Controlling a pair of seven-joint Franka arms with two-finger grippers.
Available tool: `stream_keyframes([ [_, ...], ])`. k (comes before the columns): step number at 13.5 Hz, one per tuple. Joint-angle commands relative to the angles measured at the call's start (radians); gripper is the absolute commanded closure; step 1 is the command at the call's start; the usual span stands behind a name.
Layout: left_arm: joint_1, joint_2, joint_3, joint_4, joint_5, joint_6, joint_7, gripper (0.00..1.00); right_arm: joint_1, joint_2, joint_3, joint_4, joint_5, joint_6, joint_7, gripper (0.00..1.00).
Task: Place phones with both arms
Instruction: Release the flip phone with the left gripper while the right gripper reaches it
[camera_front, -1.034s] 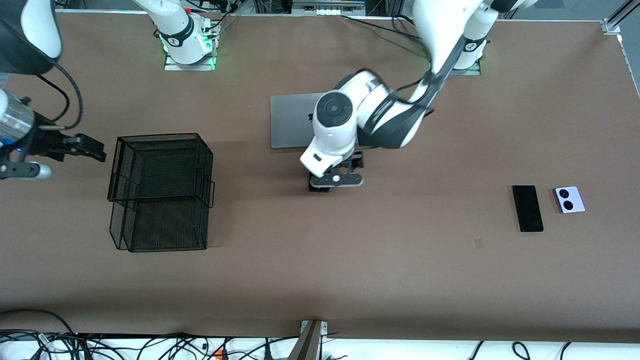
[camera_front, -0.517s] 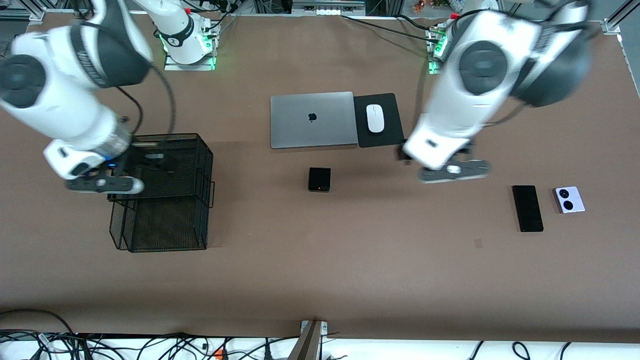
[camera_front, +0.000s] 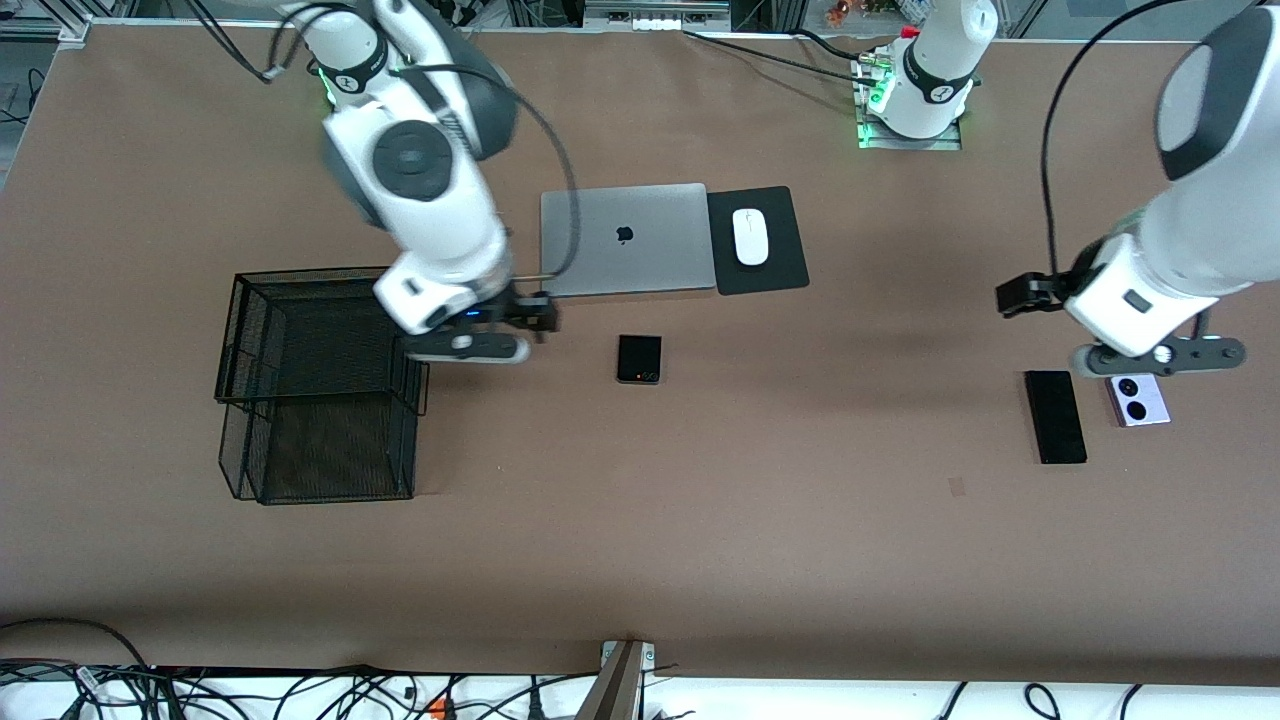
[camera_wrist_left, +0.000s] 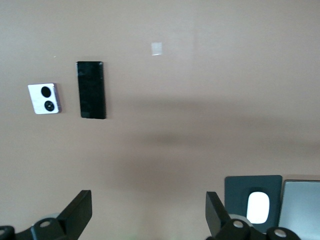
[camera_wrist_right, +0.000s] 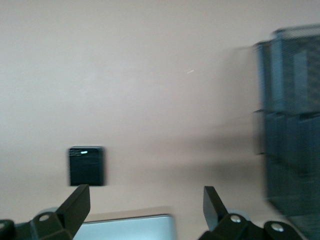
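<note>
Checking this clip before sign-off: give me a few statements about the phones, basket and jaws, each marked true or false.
1. All three phones lie on the table. True: black flip phone, slim black phone, lilac flip phone.
2. A phone lies in the wire basket. False: no phone shows in it.
3. The left gripper holds the slim black phone. False: its jaws are open and empty.
4. The right gripper is open. True.
5. The mouse sits on the laptop. False: on a black pad beside it.
</note>
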Motion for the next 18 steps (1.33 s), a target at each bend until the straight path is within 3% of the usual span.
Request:
stream_keyframes([
  [1, 0.046, -0.033, -0.013, -0.029, -0.007, -0.001, 0.036, 0.00, 0.064, 0.084, 0.022, 0.035, -0.051, 0.047, 0.144, 0.00],
  [3, 0.051, -0.065, 0.002, -0.044, -0.021, 0.006, 0.036, 0.00, 0.144, 0.160, 0.022, 0.091, -0.160, 0.046, 0.287, 0.00],
  [4, 0.048, -0.105, 0.021, -0.098, -0.026, 0.039, 0.034, 0.00, 0.170, 0.196, 0.022, 0.120, -0.185, 0.040, 0.331, 0.00],
  [6, 0.055, -0.200, 0.038, -0.205, -0.030, 0.175, 0.031, 0.00, 0.213, 0.239, 0.019, 0.133, -0.196, 0.044, 0.370, 0.00],
  [8, 0.055, -0.280, 0.096, -0.271, -0.081, 0.207, 0.036, 0.00, 0.224, 0.282, 0.019, 0.131, -0.211, 0.047, 0.376, 0.00],
  [11, 0.057, -0.430, 0.101, -0.495, -0.124, 0.329, 0.091, 0.00, 0.238, 0.331, 0.017, 0.124, -0.213, 0.072, 0.372, 0.00],
  [13, 0.055, -0.427, 0.114, -0.490, -0.124, 0.328, 0.220, 0.00, 0.236, 0.358, 0.015, 0.116, -0.214, 0.136, 0.369, 0.00],
  [18, 0.057, -0.377, 0.113, -0.424, -0.123, 0.288, 0.215, 0.00, 0.232, 0.408, 0.014, 0.116, -0.282, 0.168, 0.329, 0.00],
])
